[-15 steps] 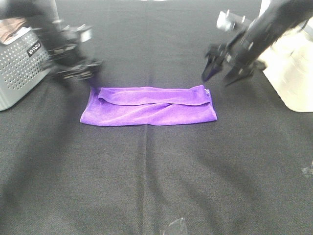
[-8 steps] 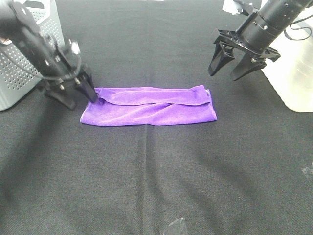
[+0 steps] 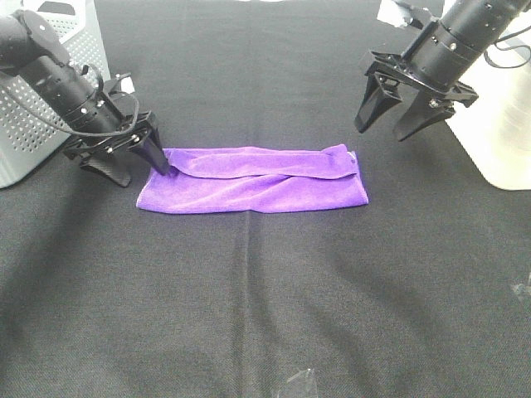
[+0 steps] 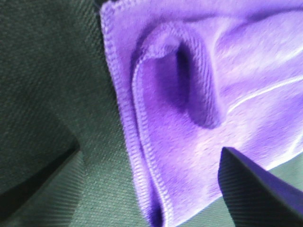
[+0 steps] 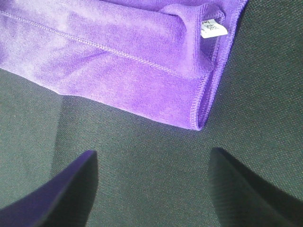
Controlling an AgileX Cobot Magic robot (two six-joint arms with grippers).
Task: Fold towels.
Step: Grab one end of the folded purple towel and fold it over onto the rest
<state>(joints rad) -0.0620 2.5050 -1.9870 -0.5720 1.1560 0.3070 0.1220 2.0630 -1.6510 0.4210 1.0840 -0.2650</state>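
— Across the middle of the black cloth-covered table (image 3: 249, 315), what lies there?
— One purple towel (image 3: 249, 186), folded into a long strip, with its white tag (image 5: 211, 29) at the right end.
— And at the edges?
— One grey perforated basket (image 3: 33, 141) sits by the far left corner and one white container (image 3: 498, 141) at the right edge. Wide open cloth runs toward the near edge.
— Grippers?
— Two. The left gripper (image 3: 143, 172), fingers apart, straddles the strip's left end. The right gripper (image 3: 382, 133), fingers spread, hangs beyond the strip's far right corner, apart from it.
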